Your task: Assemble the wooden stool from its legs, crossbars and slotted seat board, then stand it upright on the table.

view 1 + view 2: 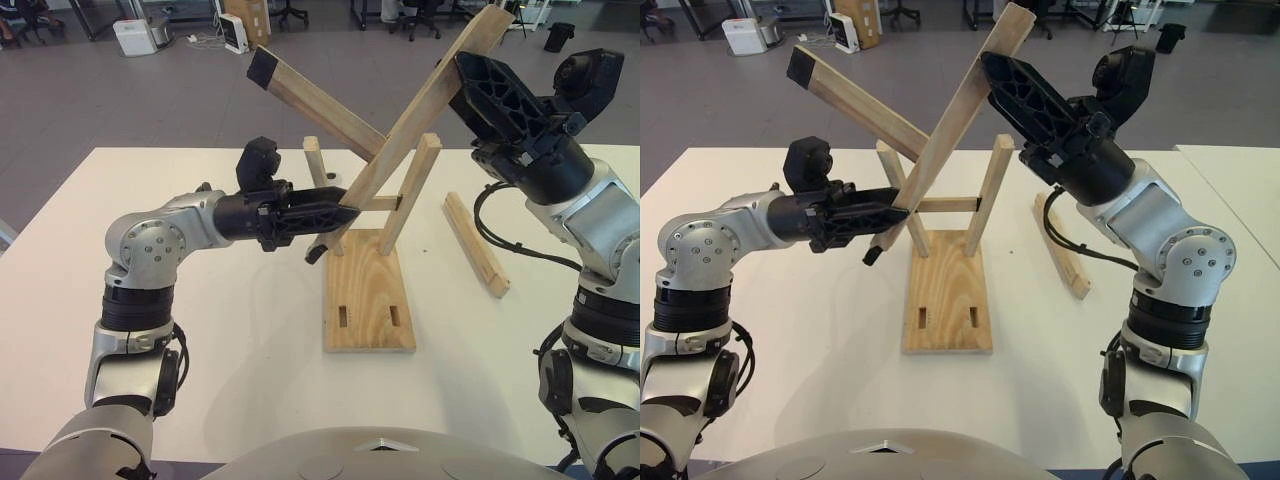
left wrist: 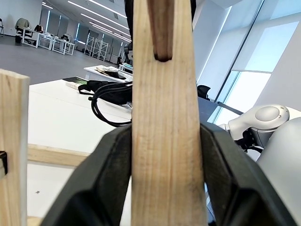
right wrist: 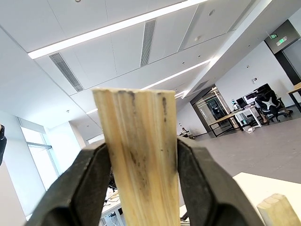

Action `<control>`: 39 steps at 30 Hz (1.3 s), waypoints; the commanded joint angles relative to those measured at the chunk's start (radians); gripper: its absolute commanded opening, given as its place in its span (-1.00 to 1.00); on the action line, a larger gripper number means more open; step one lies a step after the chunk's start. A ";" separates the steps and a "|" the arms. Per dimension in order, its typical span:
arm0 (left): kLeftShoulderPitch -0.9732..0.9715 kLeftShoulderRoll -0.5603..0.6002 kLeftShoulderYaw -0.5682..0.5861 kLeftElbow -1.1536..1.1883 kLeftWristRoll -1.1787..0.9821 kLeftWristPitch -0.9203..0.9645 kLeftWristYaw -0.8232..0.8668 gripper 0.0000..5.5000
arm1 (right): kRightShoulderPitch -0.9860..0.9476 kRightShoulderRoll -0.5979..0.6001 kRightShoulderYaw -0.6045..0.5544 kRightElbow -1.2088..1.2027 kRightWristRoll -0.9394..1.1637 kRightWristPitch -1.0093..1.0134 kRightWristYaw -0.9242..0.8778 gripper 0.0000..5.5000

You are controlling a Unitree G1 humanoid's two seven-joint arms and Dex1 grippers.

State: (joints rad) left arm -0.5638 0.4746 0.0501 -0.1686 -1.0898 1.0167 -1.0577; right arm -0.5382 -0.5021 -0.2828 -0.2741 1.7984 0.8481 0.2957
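One crossbar point(image 1: 382, 203) partly behind held leg point(image 1: 425, 100).

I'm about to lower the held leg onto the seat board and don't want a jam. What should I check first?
1. Left end effector grips the long pale wooden leg at its lower part: ok.
2. Right end effector grips its upper end: ok.
3. Flat wooden seat board lies flat on the white table: ok.
4. Two near slots empty: ok.
5. Leg's lower end over a free slot: not ok, it is high in the air, left of the board.
6. Loose wooden bar clear of the board: ok.
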 commanded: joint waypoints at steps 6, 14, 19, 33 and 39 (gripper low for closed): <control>0.021 0.025 0.065 0.047 0.037 -0.031 0.077 -0.08 | 0.036 -0.102 -0.029 -0.011 -0.101 0.012 0.036 -0.26; 0.354 0.153 0.046 0.064 0.185 -0.123 -0.021 0.13 | 0.046 -0.217 -0.072 -0.009 -0.164 0.041 0.138 -0.26; 0.434 0.142 0.048 0.127 0.276 -0.232 -0.030 0.13 | 0.185 -0.308 -0.012 -0.073 -0.453 -0.006 0.460 -0.26; 0.413 0.116 0.005 0.157 0.320 -0.280 -0.049 0.13 | 0.251 -0.311 0.132 0.047 -0.865 -0.218 0.927 -0.26; 0.404 0.112 -0.022 0.160 0.347 -0.300 -0.060 0.13 | 0.233 -0.254 0.163 0.046 -0.918 -0.223 0.880 -0.26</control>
State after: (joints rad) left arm -0.1393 0.5900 0.0417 -0.0079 -0.7704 0.7285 -1.1125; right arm -0.2732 -0.7705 -0.1285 -0.2169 0.8990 0.6246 1.2059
